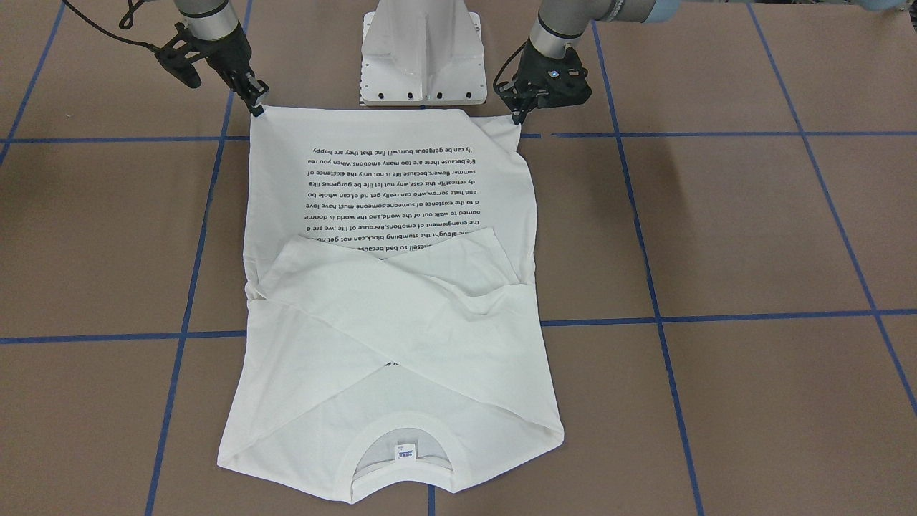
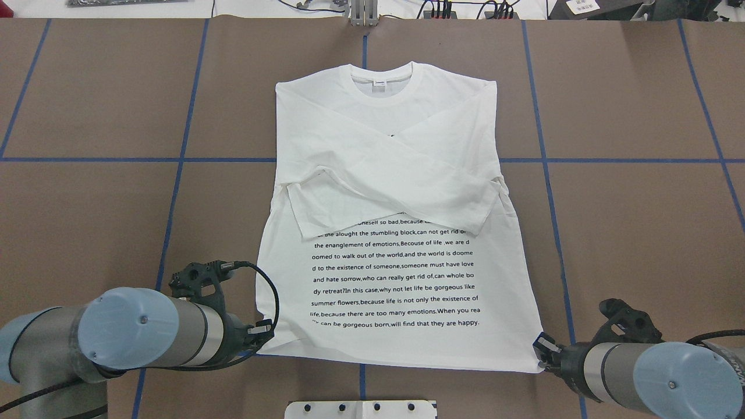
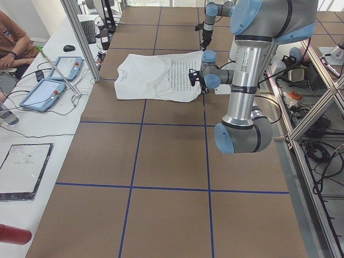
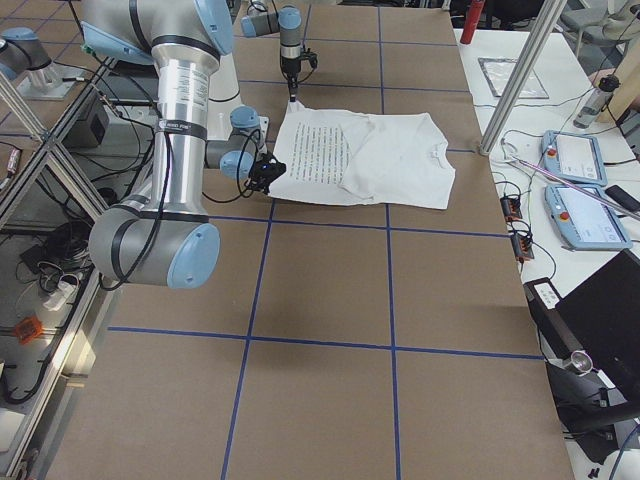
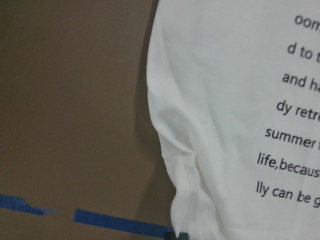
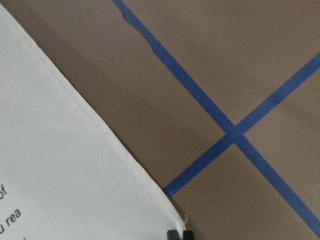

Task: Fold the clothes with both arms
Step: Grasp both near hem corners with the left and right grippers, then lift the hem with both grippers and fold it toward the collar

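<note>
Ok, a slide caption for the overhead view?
Left fingers and right fingers pinch the shirt's hem corners, sleeves crossed on its chest.

shirt (image 2: 396, 279) flat, sleeves crossed; left pincer (image 1: 517, 115), right pincer (image 1: 256, 107) pinch hem corners

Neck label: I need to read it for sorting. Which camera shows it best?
The exterior front-facing view: the neck label lies nearest that camera, inside the collar, blue marks visible but unreadable. Overhead shows it only as a tiny patch. In side views it is too small; wrist views show only hem corners.
</note>
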You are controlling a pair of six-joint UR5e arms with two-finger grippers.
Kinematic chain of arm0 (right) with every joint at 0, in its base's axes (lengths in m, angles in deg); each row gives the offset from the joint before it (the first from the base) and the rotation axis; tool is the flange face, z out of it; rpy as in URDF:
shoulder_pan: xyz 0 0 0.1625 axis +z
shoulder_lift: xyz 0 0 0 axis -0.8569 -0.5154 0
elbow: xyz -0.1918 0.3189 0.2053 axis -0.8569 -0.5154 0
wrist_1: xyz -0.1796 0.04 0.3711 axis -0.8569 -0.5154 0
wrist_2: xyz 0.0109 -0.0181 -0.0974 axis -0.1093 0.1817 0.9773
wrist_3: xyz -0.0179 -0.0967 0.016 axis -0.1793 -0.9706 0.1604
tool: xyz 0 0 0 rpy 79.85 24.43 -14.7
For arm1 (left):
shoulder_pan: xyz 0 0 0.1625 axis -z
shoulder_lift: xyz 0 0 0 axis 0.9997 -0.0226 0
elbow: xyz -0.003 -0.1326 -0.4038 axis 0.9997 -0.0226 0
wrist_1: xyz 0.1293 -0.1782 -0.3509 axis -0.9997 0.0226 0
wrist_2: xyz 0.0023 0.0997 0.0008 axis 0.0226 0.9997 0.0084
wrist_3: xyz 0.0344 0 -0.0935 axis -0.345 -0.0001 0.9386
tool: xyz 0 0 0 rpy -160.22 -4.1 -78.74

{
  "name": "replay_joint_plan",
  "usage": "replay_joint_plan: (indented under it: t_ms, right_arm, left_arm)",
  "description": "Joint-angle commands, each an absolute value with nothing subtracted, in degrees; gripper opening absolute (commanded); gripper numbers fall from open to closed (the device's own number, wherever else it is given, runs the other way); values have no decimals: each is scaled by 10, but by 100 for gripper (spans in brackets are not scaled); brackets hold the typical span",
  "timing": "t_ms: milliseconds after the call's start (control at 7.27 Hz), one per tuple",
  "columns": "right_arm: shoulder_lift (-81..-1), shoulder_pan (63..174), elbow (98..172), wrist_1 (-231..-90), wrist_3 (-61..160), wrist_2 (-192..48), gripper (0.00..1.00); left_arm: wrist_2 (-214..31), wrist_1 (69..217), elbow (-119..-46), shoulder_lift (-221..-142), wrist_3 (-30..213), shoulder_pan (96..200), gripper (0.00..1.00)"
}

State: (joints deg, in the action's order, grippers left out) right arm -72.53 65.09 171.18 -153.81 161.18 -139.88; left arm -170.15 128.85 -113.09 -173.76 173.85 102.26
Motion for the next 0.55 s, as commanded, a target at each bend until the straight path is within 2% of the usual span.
replay_joint_plan:
  t_ms: [0,412]
  right_arm:
    - [-738,649,1738,-1538,1612,-1413,0]
    - [-793,653,1818,-1538,1613,-1435,0]
  left_arm:
    - [-1708,1287,-1191,-1726,1771,1023,0]
    - [-1748,1288,-1259,-1730,1841,1023,0]
